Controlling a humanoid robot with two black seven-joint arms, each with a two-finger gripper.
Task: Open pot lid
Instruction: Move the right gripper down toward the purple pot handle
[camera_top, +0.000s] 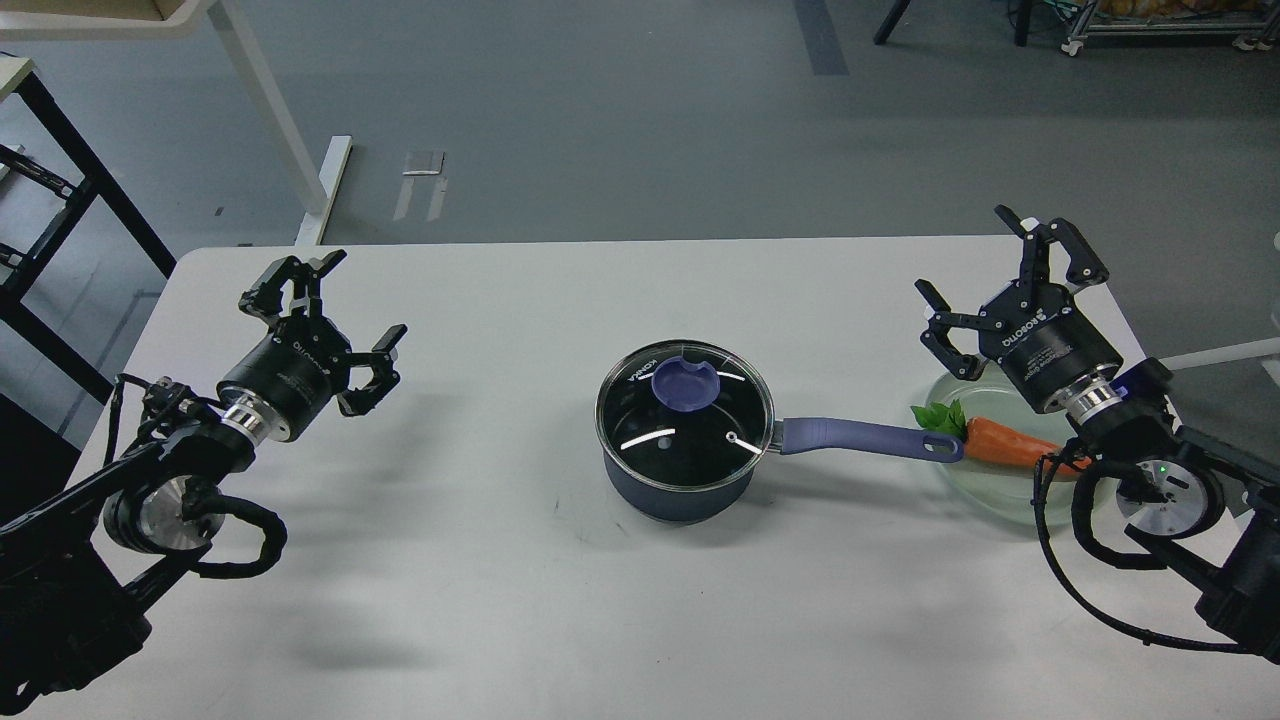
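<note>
A dark navy pot (680, 485) stands at the middle of the white table, its lavender-blue handle (865, 438) pointing right. The clear glass lid (690, 425) with a steel rim lies flat on the pot, its purple-blue knob (684, 384) toward the far side. My left gripper (345, 300) hovers open over the table's left part, well apart from the pot. My right gripper (990, 275) is open at the right, above the far edge of a plate, also clear of the pot.
A pale green glass plate (985, 490) sits at the right with a toy carrot (1010, 443) on it, close to the handle's end. Table edges run along the back and left. A white desk leg and a black rack stand on the floor behind.
</note>
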